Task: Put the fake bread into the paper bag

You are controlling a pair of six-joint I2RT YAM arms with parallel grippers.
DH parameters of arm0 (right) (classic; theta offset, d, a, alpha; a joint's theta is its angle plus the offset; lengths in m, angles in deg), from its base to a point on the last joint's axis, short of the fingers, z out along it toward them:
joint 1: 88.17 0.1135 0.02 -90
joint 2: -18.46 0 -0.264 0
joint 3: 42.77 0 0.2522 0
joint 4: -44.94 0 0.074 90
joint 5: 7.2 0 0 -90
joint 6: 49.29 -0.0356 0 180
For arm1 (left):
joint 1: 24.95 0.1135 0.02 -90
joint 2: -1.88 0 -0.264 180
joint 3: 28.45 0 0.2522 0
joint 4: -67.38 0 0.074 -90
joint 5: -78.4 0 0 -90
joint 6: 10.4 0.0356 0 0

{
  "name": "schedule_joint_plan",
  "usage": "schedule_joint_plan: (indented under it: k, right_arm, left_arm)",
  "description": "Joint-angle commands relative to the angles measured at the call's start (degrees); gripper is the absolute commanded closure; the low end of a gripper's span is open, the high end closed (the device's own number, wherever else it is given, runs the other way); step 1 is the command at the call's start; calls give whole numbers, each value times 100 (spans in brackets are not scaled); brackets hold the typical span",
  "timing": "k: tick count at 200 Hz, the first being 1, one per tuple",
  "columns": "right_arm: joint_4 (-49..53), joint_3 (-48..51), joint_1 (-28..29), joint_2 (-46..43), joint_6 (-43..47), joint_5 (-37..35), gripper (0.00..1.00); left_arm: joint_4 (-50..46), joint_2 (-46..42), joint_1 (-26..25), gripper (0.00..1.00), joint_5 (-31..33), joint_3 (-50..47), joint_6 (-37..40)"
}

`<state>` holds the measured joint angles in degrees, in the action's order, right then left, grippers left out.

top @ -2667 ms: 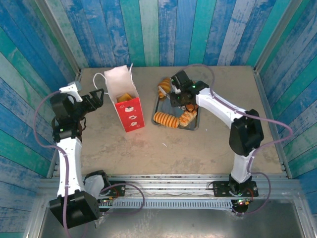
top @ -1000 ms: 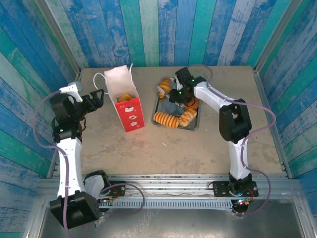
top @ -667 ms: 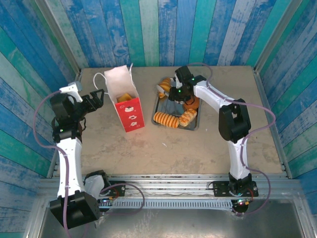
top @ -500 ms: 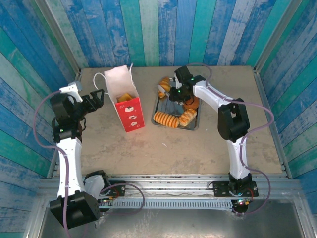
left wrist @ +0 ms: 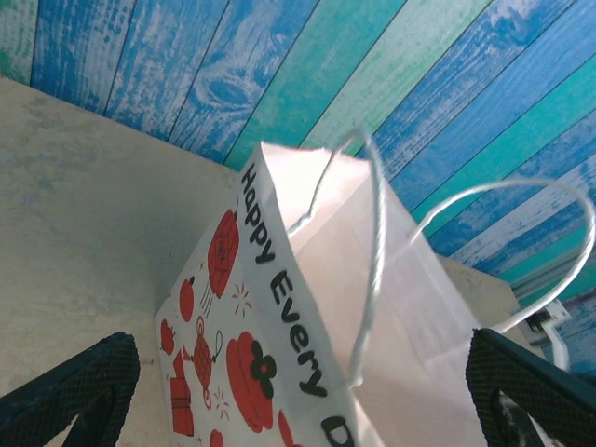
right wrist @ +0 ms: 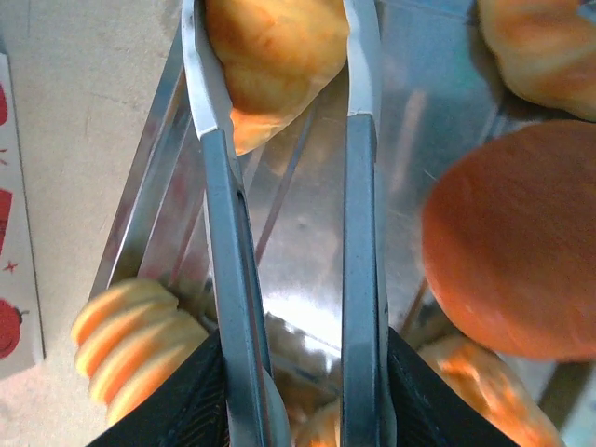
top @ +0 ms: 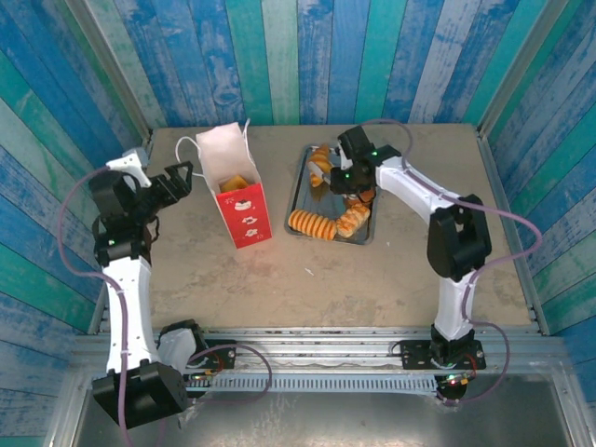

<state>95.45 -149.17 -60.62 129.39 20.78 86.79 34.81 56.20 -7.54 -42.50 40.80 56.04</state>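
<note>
The right claw (right wrist: 277, 37) is narrowed onto a croissant (right wrist: 270, 65), with one steel finger (right wrist: 222, 186) pressed to each flank. I judge this grip across the narrow body suits carrying it over to the paper bag (top: 238, 197); whether it is clear of the tray (right wrist: 414, 130) I cannot tell. The left claw (top: 175, 182) stands wide and holds nothing, poised just beside the bag's open top, probably to steady it or keep the mouth clear. The bag stands upright on the desk (top: 279, 279), left of the tray, white above and red below, with one golden pastry (top: 235, 182) showing inside. The rest of the fake bread (right wrist: 540, 47) lies in the tray: a ridged long loaf (top: 312, 223) at the near edge, a paler pastry (top: 354, 221) beside it, and a round orange-brown bun (right wrist: 512, 251). All of it looks glossy, moulded and golden-brown, likely light and a little slippery between smooth fingers
</note>
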Motion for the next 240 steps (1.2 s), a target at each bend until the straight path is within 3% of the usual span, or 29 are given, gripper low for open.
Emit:
schedule_joint_plan:
  k: [1, 59, 112, 158, 193, 240]
  right_arm:
    - [-240, 312, -24, -776, 50, -227, 87]
    - [-239, 958, 132, -2506, 143, -590, 88]
    - [-221, 721, 637, -3363, 393, -1083, 88]
    - [-325, 262, 1587, -3587, 696, -1607, 88]
    - [-542, -80, 2159, -3540, 948, -1778, 89]
    - [-836, -618, 2846, -3066, 1502, -1775, 89]
  left_arm:
    - [-179, 175, 63, 6, 112, 489, -250]
    - [-539, 971, 323, 0, -595, 1424, -40]
    - [-1391, 1809, 319, 10, -1024, 2306, 563]
    - [-1598, 2323, 113, 19, -1274, 2690, 722]
    - [-1541, 2460, 17, 28, -1152, 2712, 710]
    - [-1391, 2564, 17, 56, -1184, 2728, 662]
